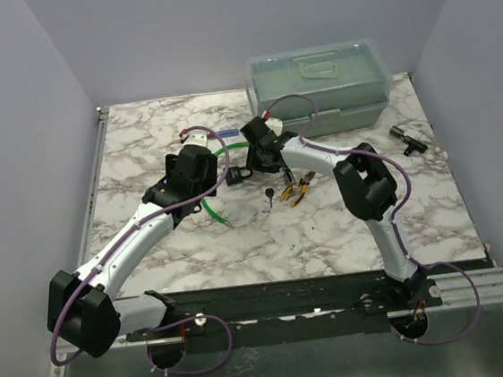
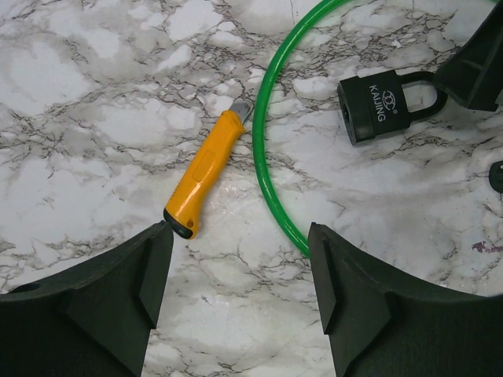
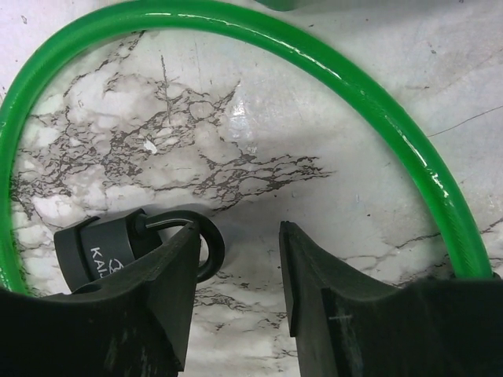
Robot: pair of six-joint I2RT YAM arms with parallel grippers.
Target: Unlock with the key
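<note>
The key point(image 1: 270, 193) lay flat on the counter point(image 1: 366, 243), between the padlock point(image 1: 239, 173) and the yellow-handled pliers point(image 1: 303, 186), just beside the pliers and touched by neither arm.

My left end effector point(image 2: 240, 236) stood wide open and held nothing. My right end effector point(image 3: 240, 259) hung over the counter beside the padlock with its jaws partly apart and nothing between them. One finger overlapped the shackle point(image 3: 206, 242) in the right wrist view.

I judged the key to be light, rigid and thin, and so liable to skid on the smooth marble when pinched from above. The dark round head was the recommended grasp point, since that left the silver blade free for insertion. The padlock looked heavier but free to slide. Its body would need steadying, clear of the green cable point(image 2: 263, 157).
</note>
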